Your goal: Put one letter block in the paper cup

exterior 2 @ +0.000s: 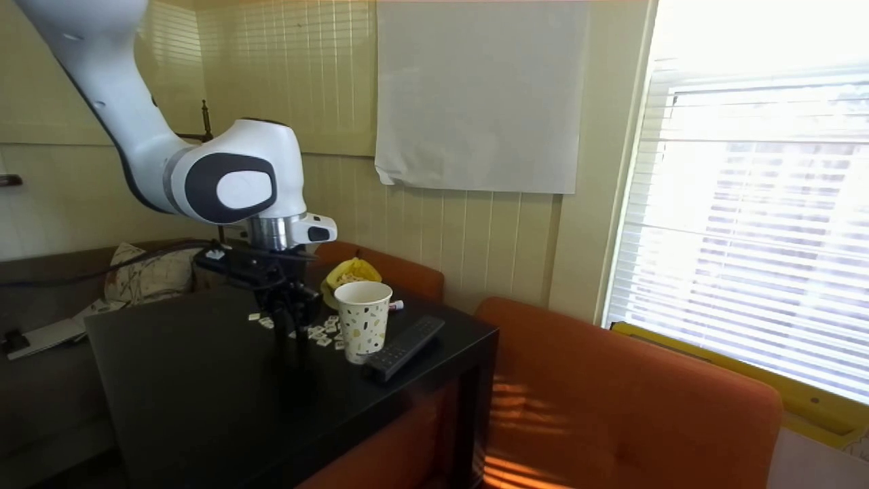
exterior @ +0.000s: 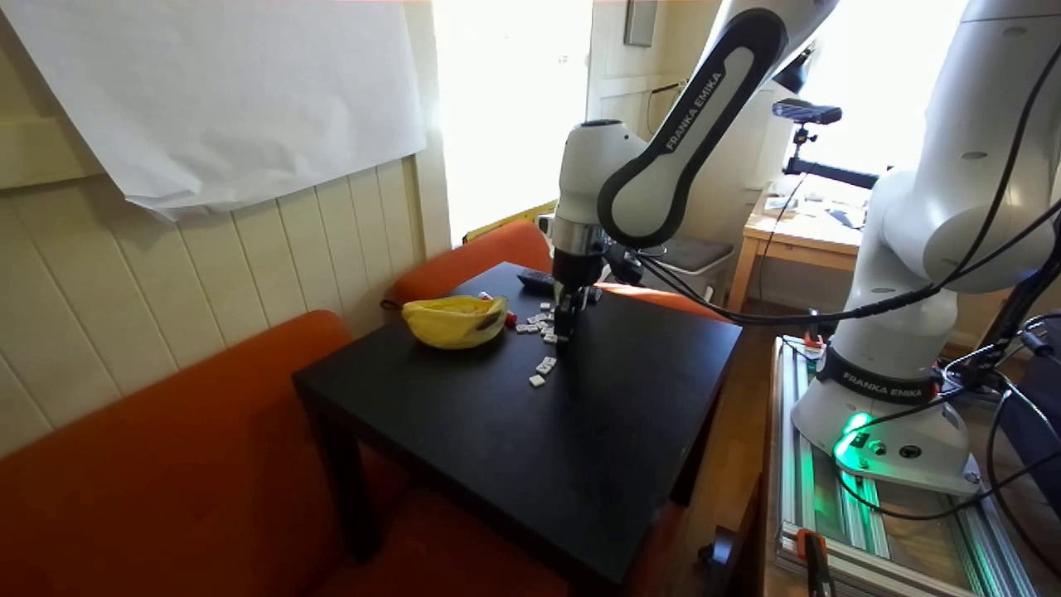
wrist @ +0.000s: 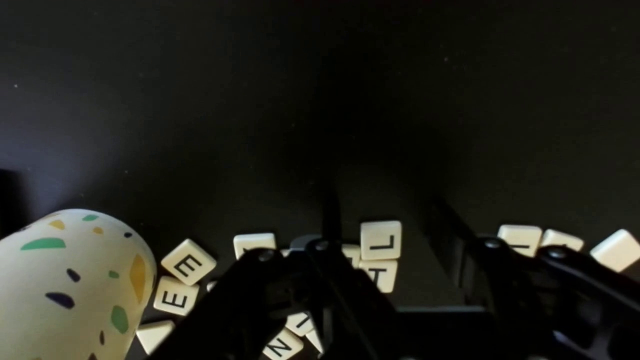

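My gripper (wrist: 387, 214) is open, pointing down low over the black table; it shows in both exterior views (exterior: 565, 322) (exterior 2: 290, 336). In the wrist view a white letter block marked L (wrist: 381, 241) lies between the fingers, apart from both. Another block (wrist: 380, 275) touches it and is partly covered by the left finger. Several more letter blocks (exterior: 530, 327) (exterior 2: 322, 334) lie scattered around the gripper. The pale speckled paper cup (exterior 2: 364, 319) stands upright near the gripper, and it shows at the left of the wrist view (wrist: 75, 290). I cannot make out the cup in the remaining exterior view.
A yellow banana-shaped container (exterior: 454, 322) (exterior 2: 353, 270) with small pale pieces in it stands beyond the blocks. A black remote (exterior 2: 407, 346) lies beside the cup. A red and white tube (exterior 2: 396, 305) lies behind the cup. Orange seats (exterior 2: 611, 380) border the black table (exterior: 497, 431).
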